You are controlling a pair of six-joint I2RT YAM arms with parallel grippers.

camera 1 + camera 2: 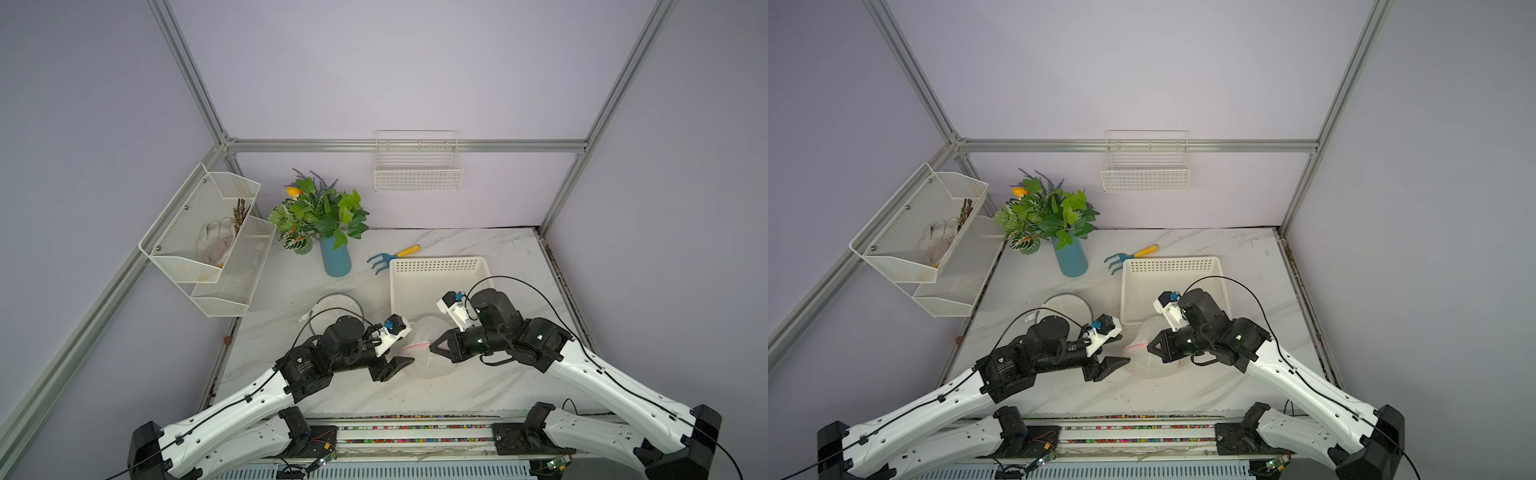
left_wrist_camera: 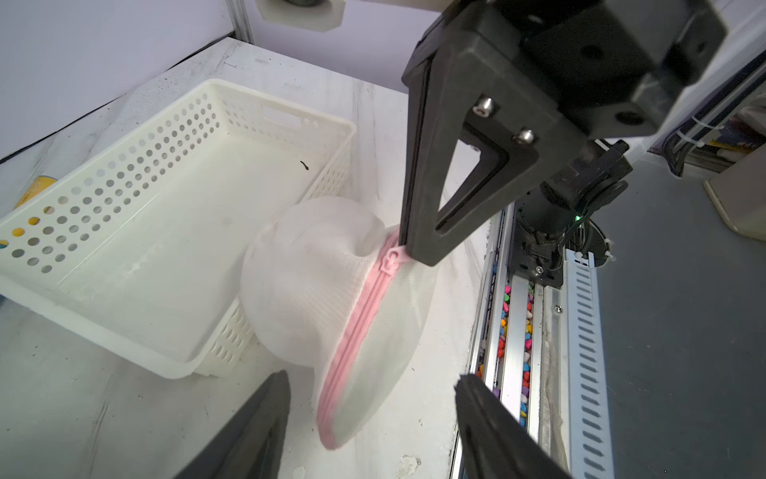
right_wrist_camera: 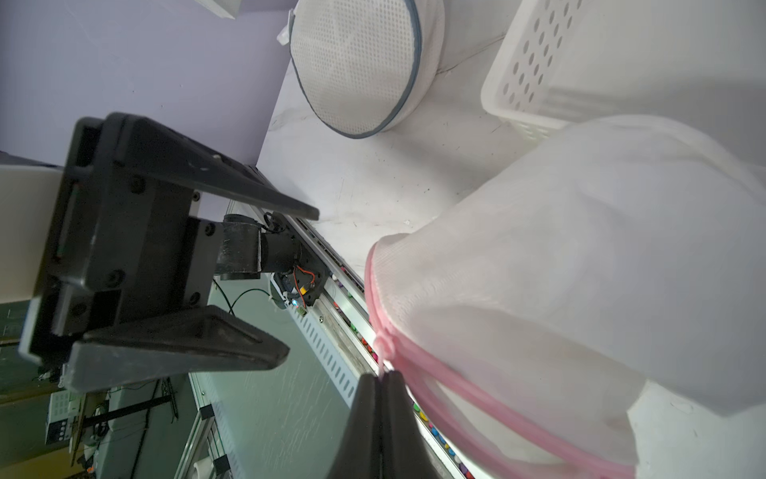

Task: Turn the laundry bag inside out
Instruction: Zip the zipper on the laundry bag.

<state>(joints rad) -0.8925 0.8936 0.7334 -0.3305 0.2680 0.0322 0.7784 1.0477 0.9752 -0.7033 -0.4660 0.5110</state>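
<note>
Perforated white basket (image 1: 436, 268) touches the laundry bag (image 1: 430, 368), which is held up over the marble table (image 1: 478, 390) between both grippers. A grey-rimmed mesh bag (image 1: 337, 302) lies further left. Reaching in at a slant, the right gripper (image 1: 437, 346) pinches the pink zip (image 2: 364, 315) (jaws clamped tight). Opposite, the left gripper (image 1: 400, 365) has its jaws apart and empty.

Between the two hands I had almost no room. The laundry bag (image 1: 430, 365) filled the gap, with the left hand (image 1: 399, 369) spread open just beside it and the right hand (image 1: 433, 347) pinched on its pink zipper edge. Behind the bag, the white basket (image 1: 436, 262) lay against it and blocked the way back. A round mesh pouch (image 1: 340, 302) sat behind the left arm. The bench (image 1: 374, 399) in front of the bag lay bare, as did the strip right of the basket. The blue vase (image 1: 336, 259) and rake (image 1: 384, 259) stood well back.
</note>
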